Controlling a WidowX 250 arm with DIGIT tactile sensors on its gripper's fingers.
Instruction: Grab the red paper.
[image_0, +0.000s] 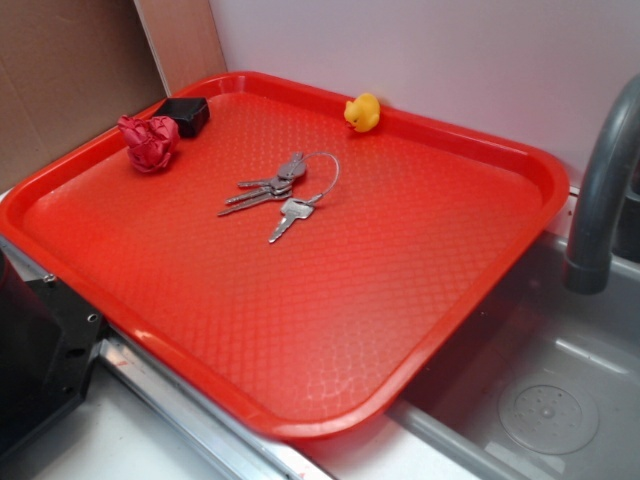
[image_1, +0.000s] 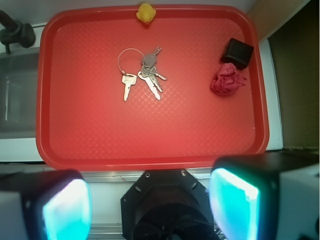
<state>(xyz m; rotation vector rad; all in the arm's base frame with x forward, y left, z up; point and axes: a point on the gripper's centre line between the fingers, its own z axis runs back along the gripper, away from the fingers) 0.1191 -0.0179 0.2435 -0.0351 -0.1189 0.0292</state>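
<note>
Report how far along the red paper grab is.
Nothing is done yet: the red paper lies untouched on the tray, beside the black box. The gripper is open and empty, off the tray's near edge. Approaching, closing and lifting all remain.

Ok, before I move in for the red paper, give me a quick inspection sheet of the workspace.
Surface: red tray, flat, resting partly over a sink.
Job's things: red paper, crumpled, in a tray corner, right beside the black box; contact cannot be told.
Clutter: keys on a ring mid-tray; yellow duck at the far rim.
Grippers: gripper open, empty, off the tray's near edge.
Cables: nothing seen.
Surroundings: grey faucet, white wall, cardboard panel.
</note>
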